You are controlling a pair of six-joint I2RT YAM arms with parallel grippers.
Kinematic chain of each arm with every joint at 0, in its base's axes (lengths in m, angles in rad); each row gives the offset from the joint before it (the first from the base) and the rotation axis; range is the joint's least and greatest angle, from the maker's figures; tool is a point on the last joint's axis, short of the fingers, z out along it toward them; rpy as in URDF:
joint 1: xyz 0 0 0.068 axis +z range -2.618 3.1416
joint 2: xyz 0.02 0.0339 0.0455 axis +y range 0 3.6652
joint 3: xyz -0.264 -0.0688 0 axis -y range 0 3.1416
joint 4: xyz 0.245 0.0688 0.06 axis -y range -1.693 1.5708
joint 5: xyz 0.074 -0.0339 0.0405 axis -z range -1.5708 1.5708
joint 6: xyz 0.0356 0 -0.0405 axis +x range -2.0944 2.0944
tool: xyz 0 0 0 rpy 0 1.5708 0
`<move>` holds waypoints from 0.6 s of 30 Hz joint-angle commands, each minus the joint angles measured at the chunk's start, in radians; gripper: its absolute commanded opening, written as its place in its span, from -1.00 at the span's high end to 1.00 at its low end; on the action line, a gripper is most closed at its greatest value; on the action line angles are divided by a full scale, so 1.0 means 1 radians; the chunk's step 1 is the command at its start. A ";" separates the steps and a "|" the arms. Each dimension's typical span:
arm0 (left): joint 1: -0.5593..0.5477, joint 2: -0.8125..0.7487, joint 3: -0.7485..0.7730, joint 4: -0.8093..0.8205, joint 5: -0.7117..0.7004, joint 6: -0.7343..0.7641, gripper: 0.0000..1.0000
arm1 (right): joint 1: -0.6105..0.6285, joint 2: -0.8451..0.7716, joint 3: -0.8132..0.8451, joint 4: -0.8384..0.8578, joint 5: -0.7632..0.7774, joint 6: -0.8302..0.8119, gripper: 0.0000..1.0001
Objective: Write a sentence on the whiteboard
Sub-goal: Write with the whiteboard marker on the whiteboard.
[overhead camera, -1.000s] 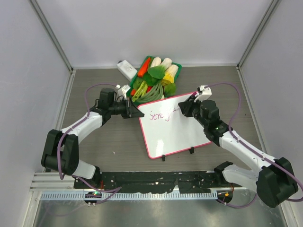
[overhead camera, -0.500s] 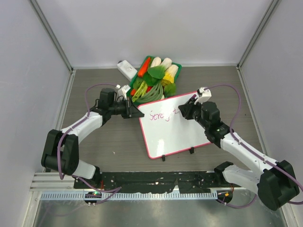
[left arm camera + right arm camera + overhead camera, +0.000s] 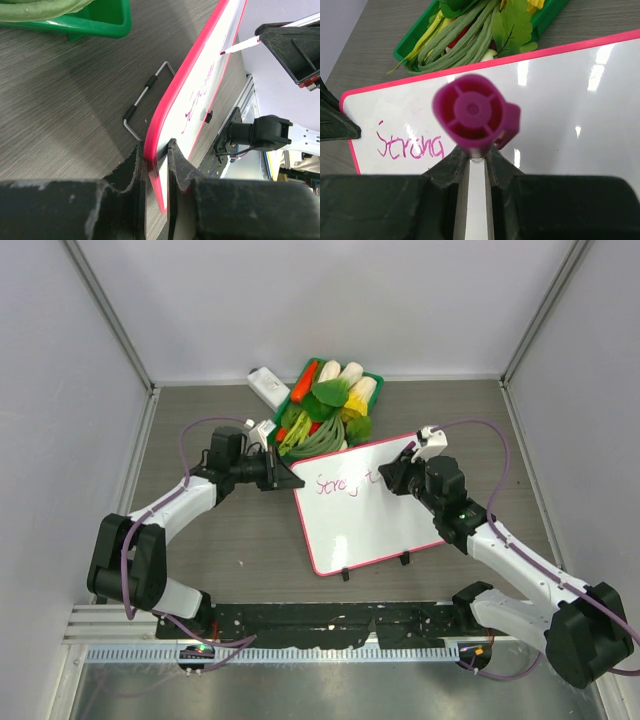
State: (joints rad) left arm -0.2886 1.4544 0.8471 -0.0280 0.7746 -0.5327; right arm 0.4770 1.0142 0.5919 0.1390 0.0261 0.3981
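Note:
The whiteboard [image 3: 380, 525], white with a pink-red rim, rests tilted on the table in front of the arms. My left gripper [image 3: 291, 480] is shut on its left rim [image 3: 150, 150], one finger on each face. On the board, the sentence [image 3: 338, 485] reads "Strong t" in magenta [image 3: 410, 145]. My right gripper [image 3: 396, 473] is shut on a marker [image 3: 472, 112] whose magenta end faces the wrist camera. The marker's tip [image 3: 223, 52] is at the board's face, just right of the word.
A green basket [image 3: 372, 377] of vegetables sits behind the board's upper edge, its wall [image 3: 100, 22] close to my left gripper. A small white block [image 3: 266, 386] lies left of it. The board's wire stand [image 3: 146, 94] shows beneath it. Cage walls close in both sides.
My right gripper and its marker have edged slightly down along the board. The left arm and the board have stayed still.

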 commanded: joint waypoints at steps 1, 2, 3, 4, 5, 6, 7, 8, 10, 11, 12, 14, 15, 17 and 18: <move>-0.007 0.015 0.006 -0.055 -0.173 0.143 1.00 | 0.003 0.001 0.039 0.007 0.049 -0.011 0.97; -0.009 0.014 0.004 -0.055 -0.175 0.143 1.00 | 0.002 0.006 0.043 0.008 0.052 -0.010 0.97; -0.007 0.015 0.006 -0.056 -0.176 0.145 1.00 | 0.000 0.007 0.054 0.008 0.057 -0.011 0.97; -0.007 0.015 0.006 -0.058 -0.176 0.145 1.00 | 0.002 0.012 0.059 0.010 0.055 -0.012 0.97; -0.009 0.015 0.006 -0.058 -0.176 0.145 1.00 | 0.002 0.015 0.065 0.013 0.058 -0.010 0.97; -0.009 0.015 0.006 -0.058 -0.176 0.145 1.00 | 0.002 0.020 0.069 0.013 0.058 -0.008 0.98; -0.009 0.015 0.006 -0.059 -0.178 0.145 1.00 | 0.002 0.020 0.075 0.013 0.058 -0.008 0.97; -0.009 0.014 0.006 -0.056 -0.178 0.146 1.00 | 0.002 0.020 0.080 0.014 0.057 -0.005 0.97; -0.009 0.011 0.006 -0.059 -0.179 0.146 1.00 | 0.000 0.014 0.089 0.025 0.048 -0.001 0.97; -0.011 0.012 0.006 -0.059 -0.179 0.148 1.00 | 0.002 0.008 0.091 0.028 0.043 0.001 0.97; -0.009 0.012 0.006 -0.059 -0.179 0.146 1.00 | 0.000 0.006 0.100 0.028 0.041 0.005 0.97; -0.009 0.012 0.006 -0.059 -0.179 0.148 1.00 | 0.002 0.003 0.112 0.028 0.049 0.008 0.97; -0.009 0.012 0.006 -0.059 -0.181 0.149 1.00 | 0.002 0.006 0.114 0.028 0.055 0.007 0.97; -0.011 0.014 0.006 -0.059 -0.181 0.148 1.00 | 0.002 0.020 0.126 0.033 0.066 0.010 0.97; -0.009 0.015 0.006 -0.059 -0.181 0.148 1.00 | 0.002 0.026 0.134 0.030 0.078 0.007 0.97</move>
State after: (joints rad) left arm -0.2943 1.4540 0.8486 -0.0303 0.7746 -0.5194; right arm 0.4767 1.0344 0.6590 0.1333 0.0631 0.3996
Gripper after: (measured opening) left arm 0.158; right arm 0.198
